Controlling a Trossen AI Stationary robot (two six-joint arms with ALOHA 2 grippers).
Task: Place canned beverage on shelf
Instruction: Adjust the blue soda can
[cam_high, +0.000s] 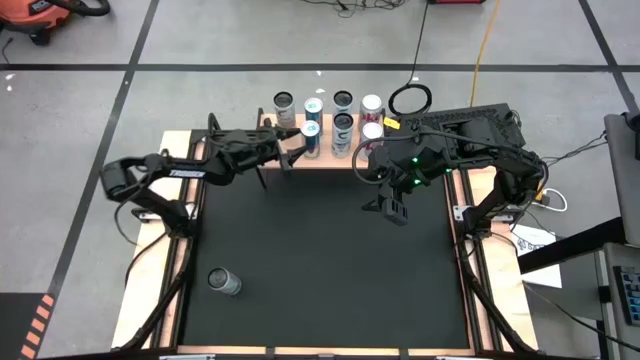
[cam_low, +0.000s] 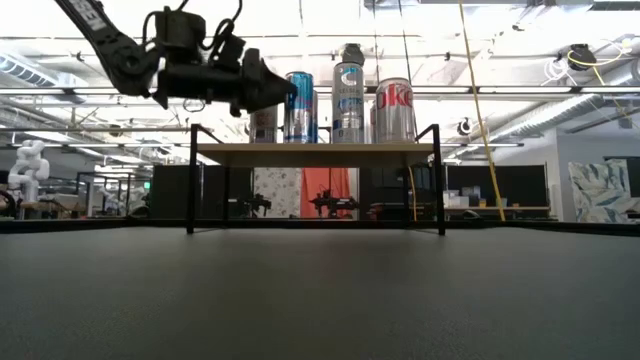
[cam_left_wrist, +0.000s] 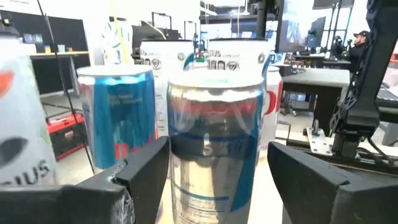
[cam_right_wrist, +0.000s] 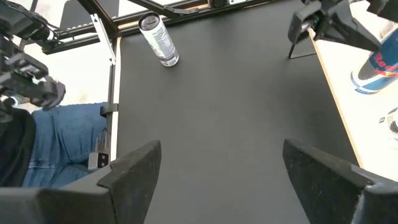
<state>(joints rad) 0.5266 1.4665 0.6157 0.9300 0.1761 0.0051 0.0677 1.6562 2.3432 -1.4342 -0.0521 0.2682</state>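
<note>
Cans crowd the shelf (cam_high: 330, 160) at the far edge of the worktop (cam_high: 320, 260). Left of the shelf's middle, the left hand (cam_high: 292, 150) reaches in at can height, its fingers spread on either side of a silver-and-blue can (cam_left_wrist: 211, 149) standing on the board, with gaps showing at both sides. A lone can (cam_high: 224, 283) stands on the worktop, well away from the shelf. Off the shelf's right end, the right hand (cam_high: 392, 210) hangs open, empty.
</note>
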